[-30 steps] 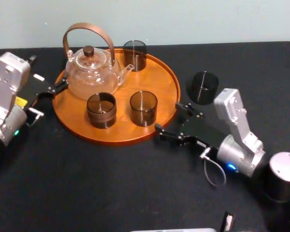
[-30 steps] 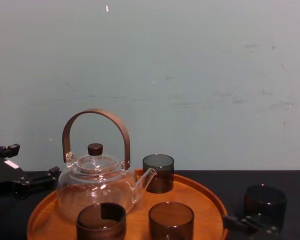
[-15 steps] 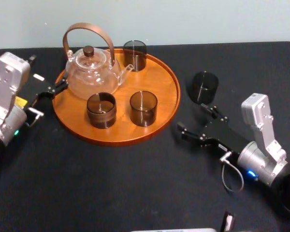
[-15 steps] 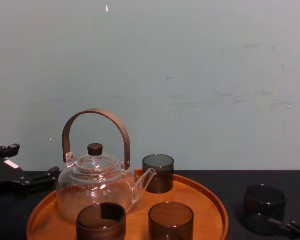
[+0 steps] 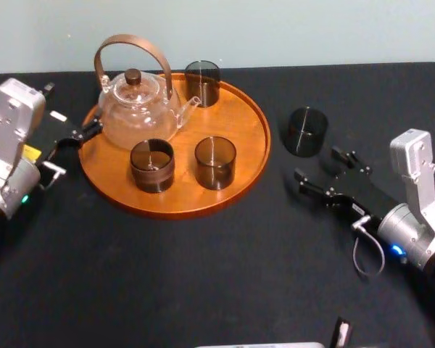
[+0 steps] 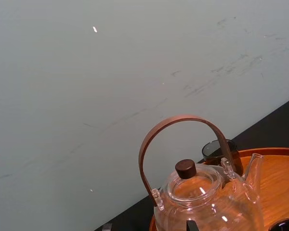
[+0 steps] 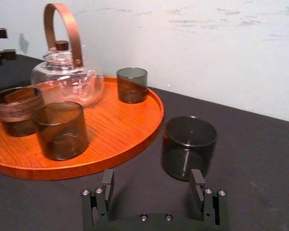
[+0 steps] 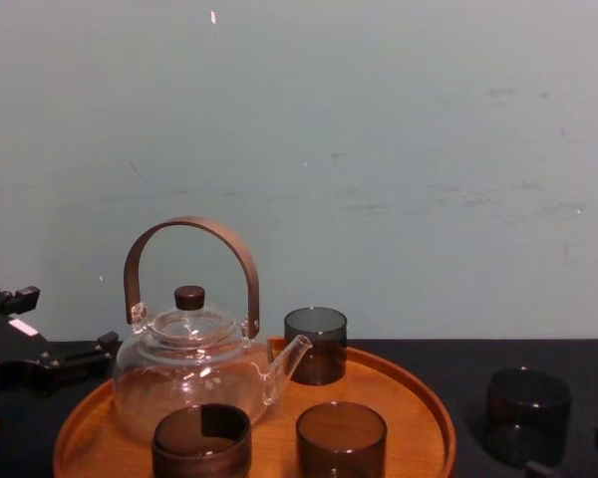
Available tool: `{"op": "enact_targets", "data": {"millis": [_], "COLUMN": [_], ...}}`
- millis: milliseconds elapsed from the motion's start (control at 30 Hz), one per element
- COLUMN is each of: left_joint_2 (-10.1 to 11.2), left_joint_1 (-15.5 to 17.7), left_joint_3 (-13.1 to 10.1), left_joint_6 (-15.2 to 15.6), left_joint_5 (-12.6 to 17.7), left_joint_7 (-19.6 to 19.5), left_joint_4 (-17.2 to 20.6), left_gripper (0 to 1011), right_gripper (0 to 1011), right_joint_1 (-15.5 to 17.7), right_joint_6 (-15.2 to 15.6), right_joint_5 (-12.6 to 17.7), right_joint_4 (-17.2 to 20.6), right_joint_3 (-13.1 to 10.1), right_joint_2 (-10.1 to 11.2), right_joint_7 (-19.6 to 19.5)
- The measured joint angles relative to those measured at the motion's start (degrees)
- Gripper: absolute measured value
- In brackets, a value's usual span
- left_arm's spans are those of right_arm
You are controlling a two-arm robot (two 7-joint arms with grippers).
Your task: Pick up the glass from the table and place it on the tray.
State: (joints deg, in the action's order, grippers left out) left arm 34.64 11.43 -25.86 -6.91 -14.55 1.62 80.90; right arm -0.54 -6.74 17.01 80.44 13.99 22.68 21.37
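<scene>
A dark smoked glass (image 5: 307, 131) stands upright on the black table (image 5: 203, 275), just right of the round orange-brown tray (image 5: 241, 123). My right gripper (image 5: 319, 164) is open and low over the table, a short way in front of the glass, with nothing between its fingers. In the right wrist view the glass (image 7: 189, 147) stands just beyond the gripper (image 7: 151, 175), nearer to one finger (image 7: 196, 180), with the tray (image 7: 113, 127) beside it. From the chest, the glass (image 8: 526, 416) is at the lower right. My left gripper (image 5: 71, 151) stays open by the tray's left edge.
The tray carries a glass teapot (image 5: 138, 105) with a brown arched handle, two smoked glasses (image 5: 202, 82) (image 5: 215, 162) and a darker banded cup (image 5: 152, 164). A pale wall (image 8: 379, 149) bounds the table's far side. Bare table lies in front of the tray.
My right gripper has drawn back to the right, from the tray's near right rim to a spot in front of the glass. The glass, the tray and the left arm have not moved.
</scene>
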Motion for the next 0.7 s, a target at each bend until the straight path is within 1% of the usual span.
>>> {"op": "enact_targets", "data": {"millis": [367, 700], "left_joint_2": [0.0, 0.0], "left_joint_1": [0.0, 0.0], "left_joint_3": [0.0, 0.0], "left_joint_6": [0.0, 0.0], "left_joint_5": [0.0, 0.0], "left_joint_7": [0.0, 0.0], "left_joint_4": [0.0, 0.0], "left_gripper": [1001, 1001], "right_gripper": [1002, 1002], "right_joint_1": [-2.2, -5.7], "right_joint_6": [0.4, 0.7], "right_joint_5": [-0.3, -1.1], "right_joint_4": [-2.5, -6.3], "right_joint_3": [-1.0, -0.9], "right_joint_2": [-0.7, -1.4], "right_joint_7": [0.0, 0.6]}}
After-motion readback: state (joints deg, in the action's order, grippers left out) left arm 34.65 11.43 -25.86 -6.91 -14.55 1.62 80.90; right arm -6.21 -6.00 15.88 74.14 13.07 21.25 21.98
